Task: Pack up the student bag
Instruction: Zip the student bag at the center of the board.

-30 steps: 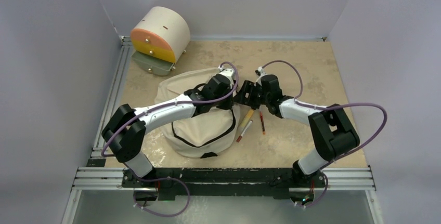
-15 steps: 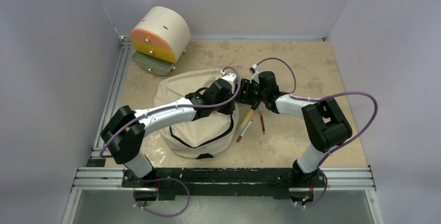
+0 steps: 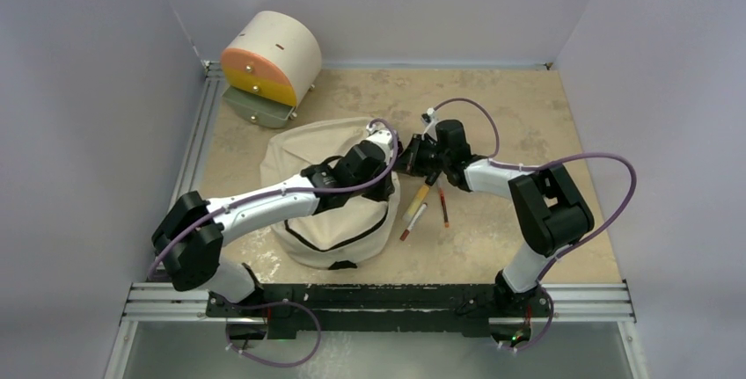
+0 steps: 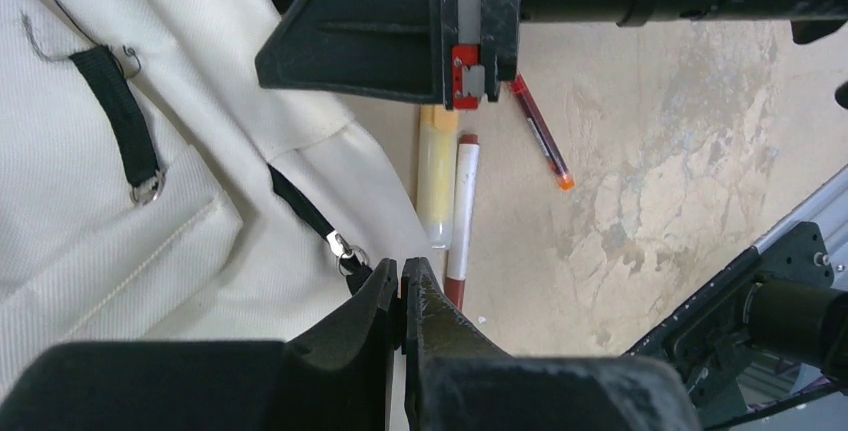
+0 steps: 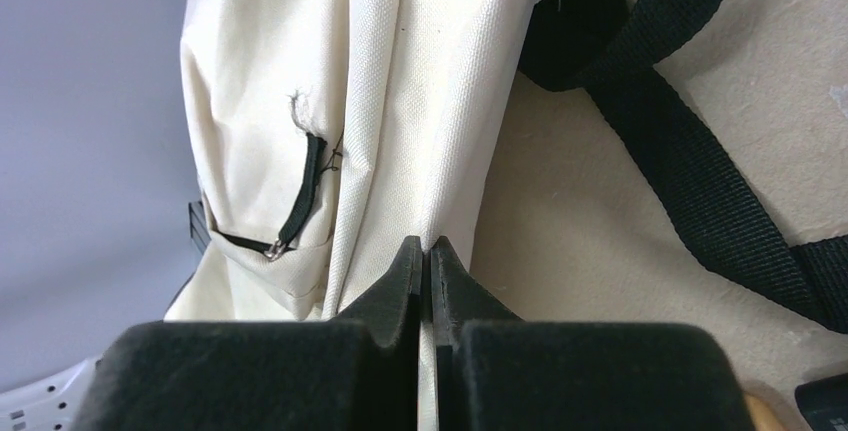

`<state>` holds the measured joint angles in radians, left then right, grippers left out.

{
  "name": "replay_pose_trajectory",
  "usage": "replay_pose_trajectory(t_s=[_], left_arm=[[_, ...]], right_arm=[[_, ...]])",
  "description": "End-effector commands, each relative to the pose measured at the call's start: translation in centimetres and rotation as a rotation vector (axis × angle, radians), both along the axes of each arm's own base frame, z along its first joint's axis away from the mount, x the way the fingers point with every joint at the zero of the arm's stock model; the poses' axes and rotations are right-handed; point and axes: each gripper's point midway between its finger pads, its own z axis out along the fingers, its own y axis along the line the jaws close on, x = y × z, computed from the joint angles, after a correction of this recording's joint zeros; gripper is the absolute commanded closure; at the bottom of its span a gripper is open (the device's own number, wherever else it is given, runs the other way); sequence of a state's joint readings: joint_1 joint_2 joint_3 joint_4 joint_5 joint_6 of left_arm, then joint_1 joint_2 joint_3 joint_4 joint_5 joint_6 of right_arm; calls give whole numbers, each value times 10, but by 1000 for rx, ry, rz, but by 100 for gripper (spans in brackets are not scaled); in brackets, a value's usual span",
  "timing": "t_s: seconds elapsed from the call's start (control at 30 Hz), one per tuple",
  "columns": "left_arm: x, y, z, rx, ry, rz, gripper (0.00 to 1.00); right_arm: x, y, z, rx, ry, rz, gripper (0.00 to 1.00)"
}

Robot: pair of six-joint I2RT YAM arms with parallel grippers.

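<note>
There's the student bag [image 3: 339, 225], slumped on the table [image 3: 528, 115] left of centre, in front of the round drawer unit [image 3: 268, 67], with the left arm lying across it. It's a soft cream canvas thing, all folds and creases, trimmed in black. A black zip [image 4: 305, 206] curves round the front pocket and ends in a small metal puller. There's a short black loop [image 4: 125, 121] with a metal ring on it, and a wide black strap [image 5: 690, 181] spills onto the tabletop behind.

The left gripper [image 4: 403, 286] is clenched tight, fingers pressed together right at the zip puller. The black tab touches the tips, but I can't tell whether it's actually nipped.

The right gripper [image 5: 426, 249] is at the bag's right edge, and it's shut with nothing in it, with a fold of the cream fabric just behind the closed fingers.

Just beside that edge are four things on the table. A yellowish marker [image 4: 437, 176] and a white pen [image 4: 464, 211] lie side by side, with a red pen [image 4: 540, 131] a little apart and a black marker by the yellowish one's end.
</note>
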<state>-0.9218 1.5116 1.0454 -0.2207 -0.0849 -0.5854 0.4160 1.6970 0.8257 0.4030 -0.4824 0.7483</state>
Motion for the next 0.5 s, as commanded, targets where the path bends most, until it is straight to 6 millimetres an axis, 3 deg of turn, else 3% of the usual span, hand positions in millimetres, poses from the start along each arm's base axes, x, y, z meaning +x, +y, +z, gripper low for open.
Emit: replay_pose_trajectory(t_s=[0.0,0.3,0.47], left_arm=[[-18,0,23,-72,12,-12,100],[-40,15,27,-103,49,-17,100],[-47,22,35,-115,46,-23,100]], right_arm=[[38,6,53,62,-145,-82,100],[74,1,80,63,-216,-158,100],[105,-1,96,53,-273,-178,100]])
